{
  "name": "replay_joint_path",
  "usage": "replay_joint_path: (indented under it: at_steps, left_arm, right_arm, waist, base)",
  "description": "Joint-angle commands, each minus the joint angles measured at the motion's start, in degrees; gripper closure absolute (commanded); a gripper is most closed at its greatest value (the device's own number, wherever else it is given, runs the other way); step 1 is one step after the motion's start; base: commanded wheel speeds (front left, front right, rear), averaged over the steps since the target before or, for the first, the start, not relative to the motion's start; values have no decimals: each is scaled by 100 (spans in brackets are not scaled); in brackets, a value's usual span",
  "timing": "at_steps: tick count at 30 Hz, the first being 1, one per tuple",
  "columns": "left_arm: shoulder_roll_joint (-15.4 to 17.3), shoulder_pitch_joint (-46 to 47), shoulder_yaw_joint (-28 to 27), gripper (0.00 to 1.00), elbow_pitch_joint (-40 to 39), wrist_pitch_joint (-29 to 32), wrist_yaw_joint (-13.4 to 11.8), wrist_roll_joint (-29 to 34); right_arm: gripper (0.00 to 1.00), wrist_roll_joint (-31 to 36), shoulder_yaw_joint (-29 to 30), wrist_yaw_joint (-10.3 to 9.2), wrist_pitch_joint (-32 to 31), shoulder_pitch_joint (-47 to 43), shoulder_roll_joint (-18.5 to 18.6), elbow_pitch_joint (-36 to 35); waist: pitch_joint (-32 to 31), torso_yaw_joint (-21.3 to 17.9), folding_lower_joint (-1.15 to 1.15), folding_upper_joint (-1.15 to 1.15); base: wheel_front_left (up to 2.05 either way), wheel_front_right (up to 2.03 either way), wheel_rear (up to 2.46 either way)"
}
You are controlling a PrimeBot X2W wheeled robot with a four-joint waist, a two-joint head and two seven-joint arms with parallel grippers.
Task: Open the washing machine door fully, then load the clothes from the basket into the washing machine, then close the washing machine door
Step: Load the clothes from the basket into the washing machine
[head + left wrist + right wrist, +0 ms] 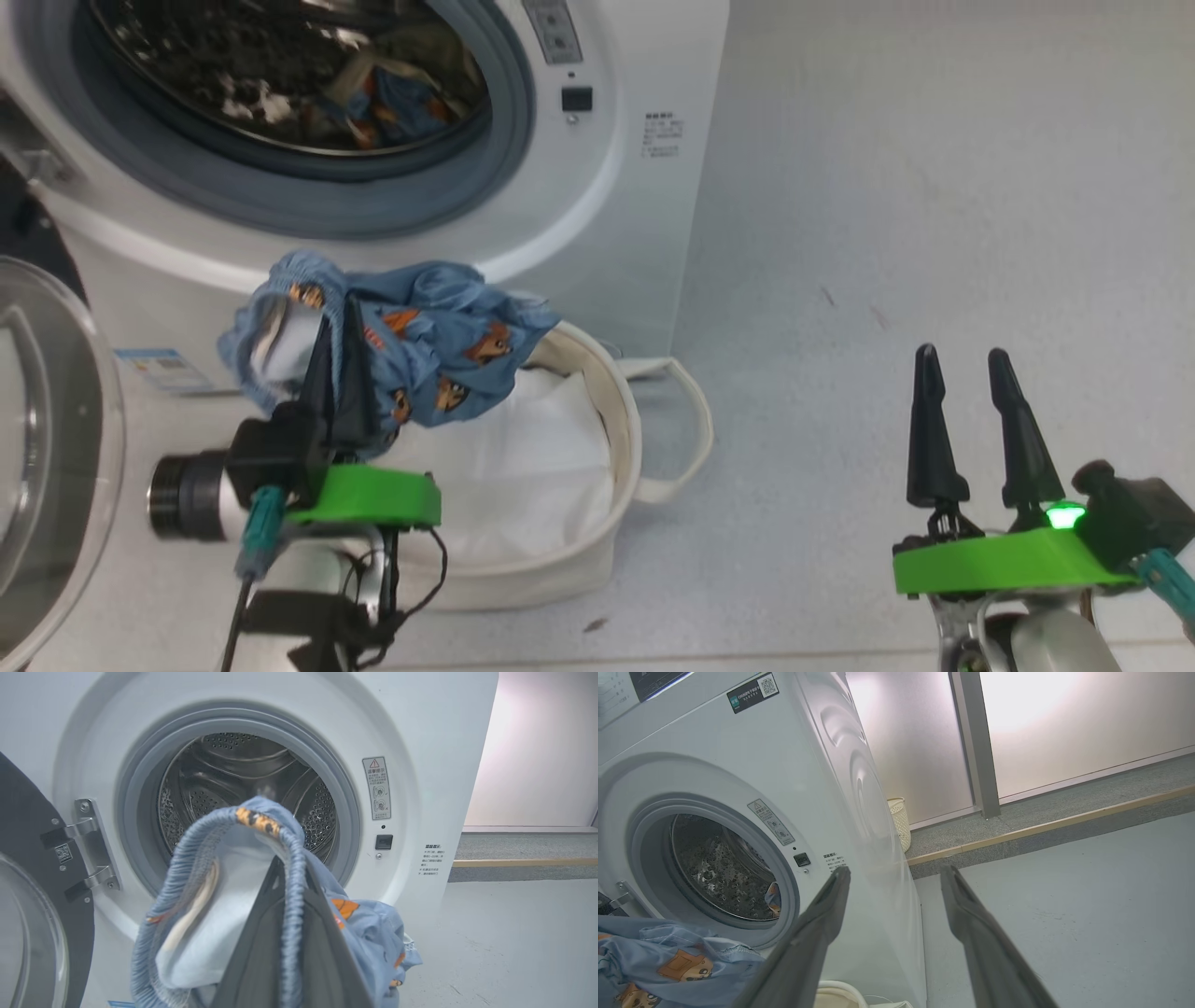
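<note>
The light blue garment (448, 341) with orange prints hangs pinched in the left gripper (338, 317), whose fingers are pressed together. It drapes over them just above the basket (627, 439), at its left side, near the front of the washing machine (616, 187). The left arm points its fingers at the far drum mouth, and the right gripper (963, 359) stands spread, well to the right above the floor (887, 233).

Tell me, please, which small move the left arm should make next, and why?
Probably it should carry the blue garment forward and up into the drum mouth. The left gripper is shut on it, it hangs over the basket, the washing machine door stands open, and the mouth lies straight ahead.
</note>
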State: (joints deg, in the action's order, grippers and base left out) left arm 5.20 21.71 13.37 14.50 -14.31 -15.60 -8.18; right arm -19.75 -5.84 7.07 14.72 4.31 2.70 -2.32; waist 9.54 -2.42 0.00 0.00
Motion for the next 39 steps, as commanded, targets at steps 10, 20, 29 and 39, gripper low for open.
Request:
replay_joint_path:
  at_steps: [10, 20, 29, 39]
  left_arm:
    - [-144, -372, -540, 100, -485, -69, 266, 211]
    - [-209, -256, -690, 100, -459, -69, 412, 254]
    - [-190, 835, -1093, 100, -307, -69, 548, 330]
    - [191, 2883, -1981, 100, 593, -69, 796, 254]
  right_arm:
    - [0, -82, -141, 42, 28, -155, 18, -164]
    - [0, -112, -145, 42, 28, -108, 18, -211]
    - [0, -83, -238, 42, 28, 248, 18, -344]
    - [0, -141, -395, 42, 28, 724, 18, -417]
  waist:
    - [-383, 99, 0, 0]
    - [-202, 43, 0, 0]
    - [676, -137, 0, 0]
    - [1883, -648, 0, 0]
  base:
    - [0, 0, 0]
    - [0, 0, 0]
    - [0, 0, 0]
    - [0, 0, 0]
